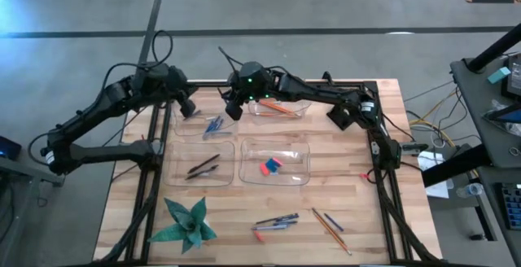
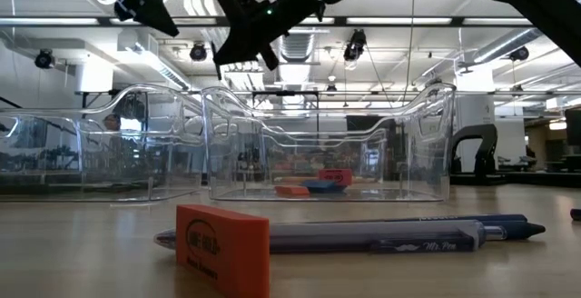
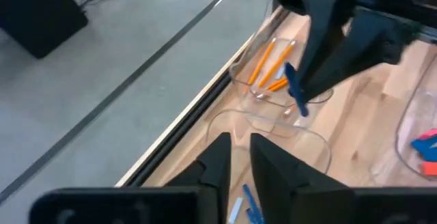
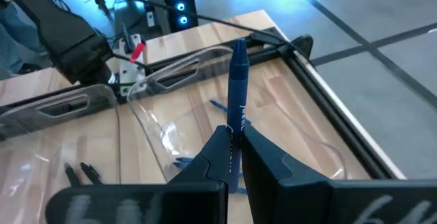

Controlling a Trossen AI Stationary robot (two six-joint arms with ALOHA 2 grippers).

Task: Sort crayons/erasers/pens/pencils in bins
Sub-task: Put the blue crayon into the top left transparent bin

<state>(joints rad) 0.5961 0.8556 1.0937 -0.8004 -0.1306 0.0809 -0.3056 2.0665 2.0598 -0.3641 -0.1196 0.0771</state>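
The left gripper (image 1: pixel 189 108) hangs over the far-left bin (image 1: pixel 181 129), its fingers (image 3: pixel 218 162) nearly together and holding nothing. Beside it, the right gripper (image 1: pixel 232 108) is clamped on a blue pen (image 4: pixel 238 87), held above that bin's right edge.

Robotics lab: ceiling strip lights (image 2: pixel 508 21)

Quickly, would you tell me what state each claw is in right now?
Left claw: nearly closed, holding nothing visible.
Right claw: shut on a blue pen.
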